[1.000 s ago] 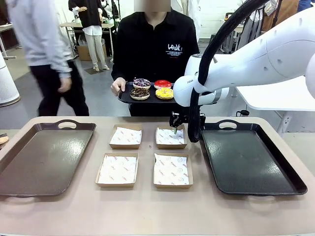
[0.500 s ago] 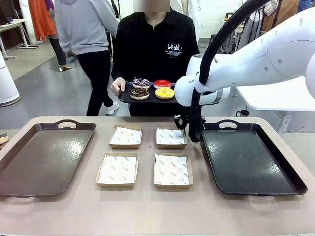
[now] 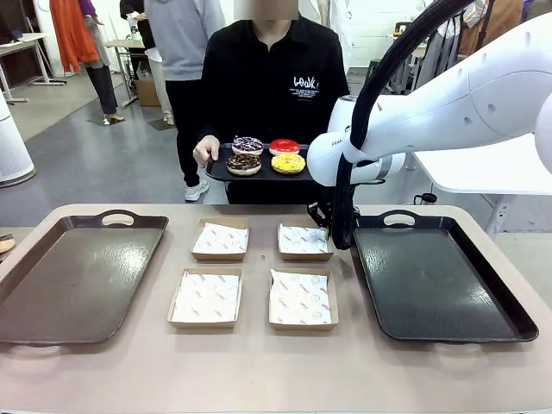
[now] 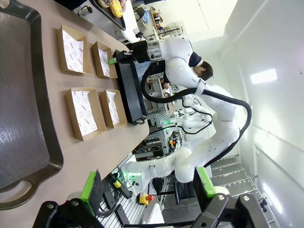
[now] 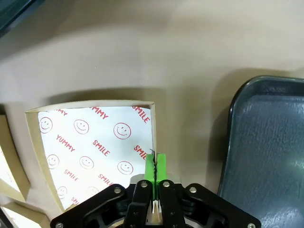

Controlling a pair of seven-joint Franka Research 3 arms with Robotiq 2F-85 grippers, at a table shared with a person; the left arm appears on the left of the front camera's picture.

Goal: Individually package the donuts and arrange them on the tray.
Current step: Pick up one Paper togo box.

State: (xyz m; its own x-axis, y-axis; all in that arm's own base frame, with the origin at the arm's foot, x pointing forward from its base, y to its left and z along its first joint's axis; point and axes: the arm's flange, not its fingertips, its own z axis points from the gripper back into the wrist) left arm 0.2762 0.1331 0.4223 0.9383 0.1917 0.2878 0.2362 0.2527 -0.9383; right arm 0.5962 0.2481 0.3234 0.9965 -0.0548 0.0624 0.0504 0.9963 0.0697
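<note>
The donuts (image 3: 266,155) are in the upper middle of the front view, four together on the small black tray (image 3: 217,172) that the person (image 3: 267,78) holds, well apart from the table (image 3: 259,362); they look soft and light, with glaze that probably smears, so you should take each gently by the outer sides of its ring; the right gripper (image 5: 155,164) is clenched, pinching the wall of the paper-lined cardboard box (image 5: 90,142) beside the dark tray (image 5: 266,152); the left gripper (image 4: 147,187) stands wide apart, holding nothing.

Bright, even light, soft shadows, wrist views warped at edges.
</note>
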